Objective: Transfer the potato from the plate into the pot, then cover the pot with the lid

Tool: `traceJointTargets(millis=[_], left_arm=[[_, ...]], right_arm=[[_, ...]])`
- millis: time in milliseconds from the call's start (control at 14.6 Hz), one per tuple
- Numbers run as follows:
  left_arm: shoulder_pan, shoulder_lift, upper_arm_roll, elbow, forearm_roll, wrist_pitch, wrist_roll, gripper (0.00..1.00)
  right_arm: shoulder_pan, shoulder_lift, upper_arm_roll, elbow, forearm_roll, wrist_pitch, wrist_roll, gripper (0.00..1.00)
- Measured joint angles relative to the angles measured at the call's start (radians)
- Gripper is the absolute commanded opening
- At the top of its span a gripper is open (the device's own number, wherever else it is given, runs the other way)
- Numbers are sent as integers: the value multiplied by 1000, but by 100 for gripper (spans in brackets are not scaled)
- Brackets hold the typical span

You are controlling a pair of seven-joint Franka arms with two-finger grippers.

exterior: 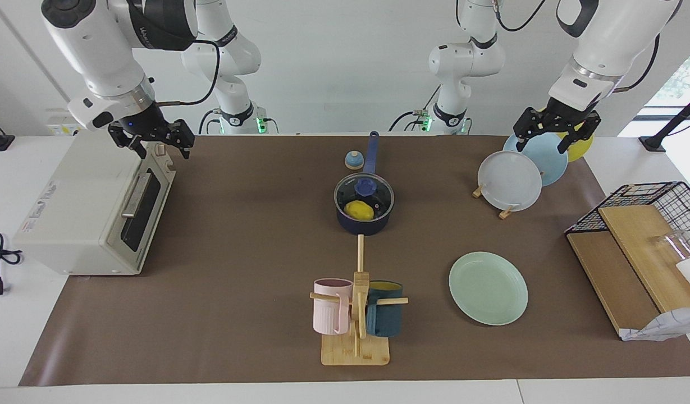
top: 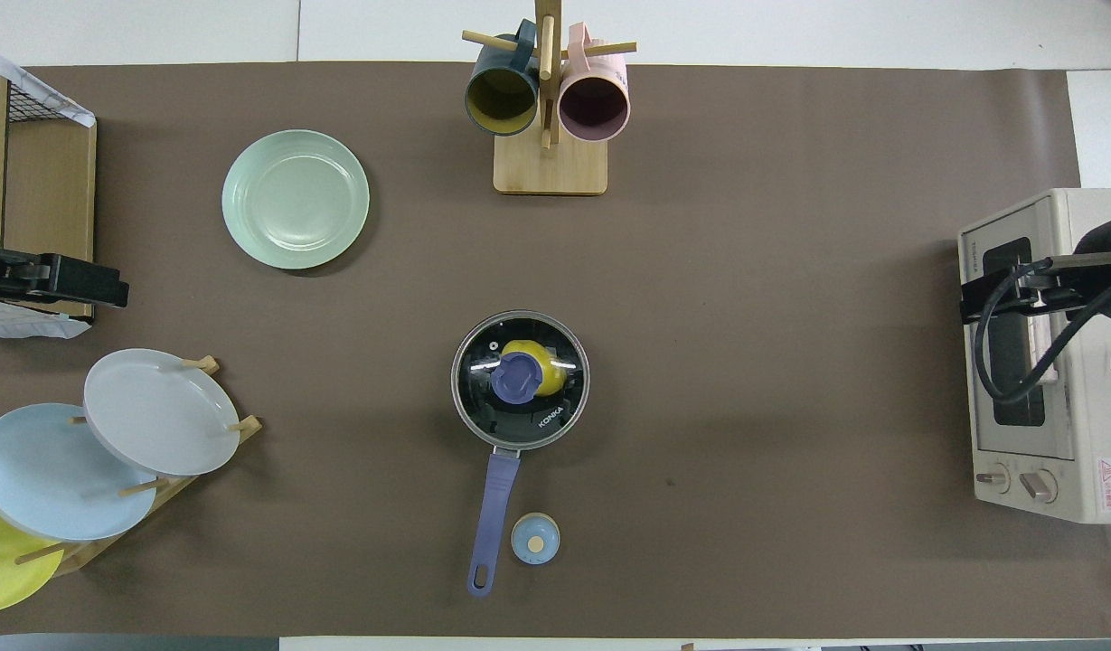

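The dark navy pot (exterior: 362, 224) stands mid-table with its long blue handle (top: 494, 506) pointing toward the robots. The clear glass lid (top: 483, 402) with a blue knob (exterior: 365, 186) rests on the pot. Through the glass the yellow potato (exterior: 359, 210) (top: 544, 363) shows inside the pot. The mint-green plate (exterior: 488, 287) (top: 295, 199) lies bare, farther from the robots and toward the left arm's end. My left gripper (exterior: 541, 141) (top: 103, 291) hangs open near the plate rack, holding nothing. My right gripper (exterior: 160, 147) (top: 989, 298) hangs open over the toaster oven, holding nothing.
A toaster oven (exterior: 92, 207) sits at the right arm's end. A wooden mug rack (exterior: 356, 314) with pink and teal mugs stands farther out than the pot. A rack of grey, light blue and yellow plates (exterior: 510, 179), a wire basket with boards (exterior: 631, 235), and a small blue bell (exterior: 353, 160) by the pot handle.
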Motion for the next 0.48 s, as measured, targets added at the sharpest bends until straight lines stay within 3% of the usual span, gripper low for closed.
traceJointTargets(millis=[478], left_arm=[[0,0,-2,-1,0,25,0,100]], right_arm=[[0,-1,2,4,43,0,0,100]])
